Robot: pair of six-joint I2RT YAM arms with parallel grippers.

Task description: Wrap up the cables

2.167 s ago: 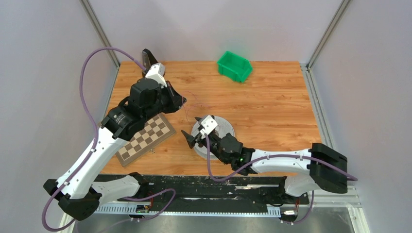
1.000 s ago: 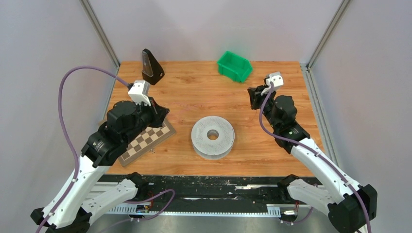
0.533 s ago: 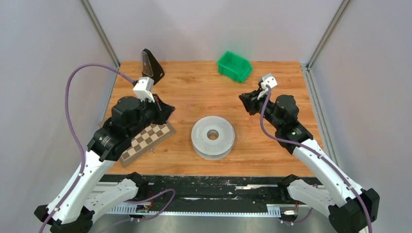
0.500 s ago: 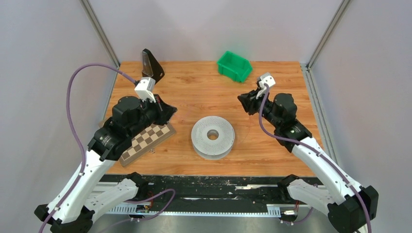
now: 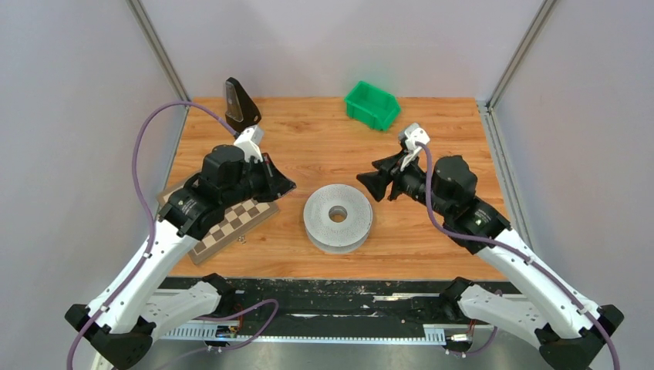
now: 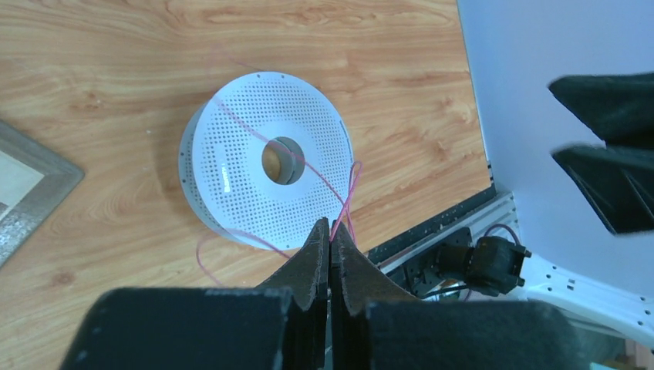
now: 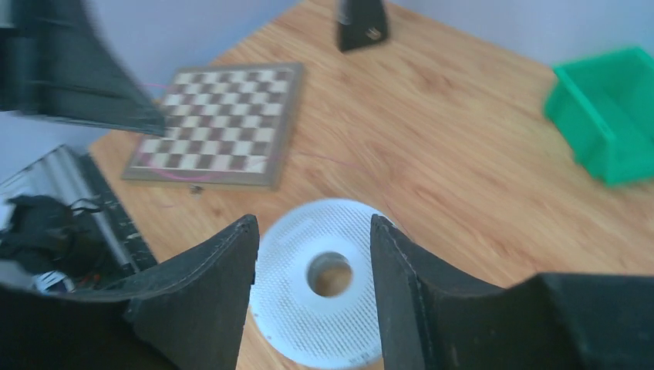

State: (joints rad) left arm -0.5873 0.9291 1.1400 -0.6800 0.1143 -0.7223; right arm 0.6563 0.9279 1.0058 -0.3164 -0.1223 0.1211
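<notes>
Grey reel lying flat, pink cable pinched by left end effector

Overhead camera looks down from six o'clock; close wrist cameras at nine and three o'clock share the perforated grey plastic reel.

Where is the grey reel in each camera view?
Top view: reel mid-frame, right of the chessboard.
Left wrist: reel upper middle, beyond the left gripper, which is shut on its pink thread.
Right wrist: reel bottom centre, inside the open right gripper.
Shared landmark: the chessboard, at the left edge in the left wrist view, upper left in the right wrist view.
</notes>
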